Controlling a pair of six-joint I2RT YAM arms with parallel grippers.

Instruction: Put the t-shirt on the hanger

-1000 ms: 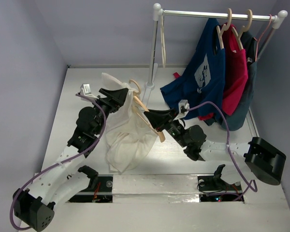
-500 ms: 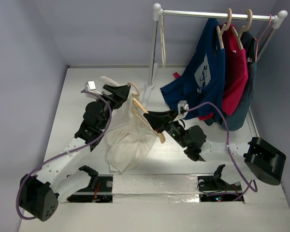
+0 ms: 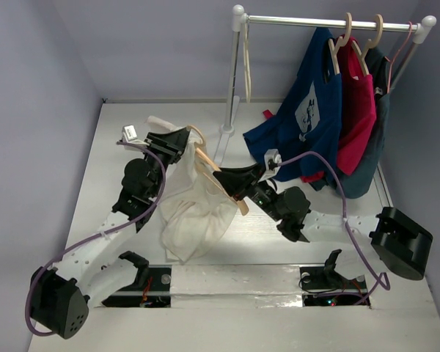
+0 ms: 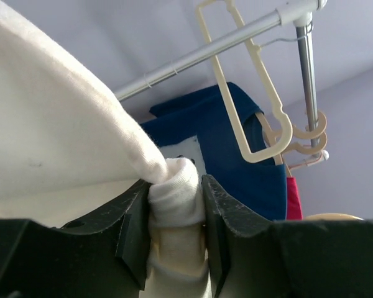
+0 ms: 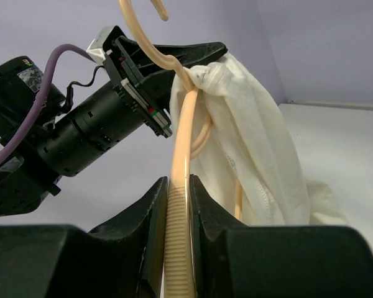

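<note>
We see the t-shirt point(image 3: 194, 213) draped off the hanger point(image 5: 183, 136), which is held up above the middle of the table point(image 3: 88, 183). The t-shirt's hem sags toward the near edge. The left gripper point(image 4: 174, 189) is clenched on a bunched fold of the t-shirt beside the hanger's hook. The right gripper point(image 5: 177, 205) is clamped around one hanger arm. Toward the far right corner, a rail point(image 3: 330, 22) carries a navy shirt point(image 3: 301, 121) and a red shirt point(image 3: 356, 110).
</note>
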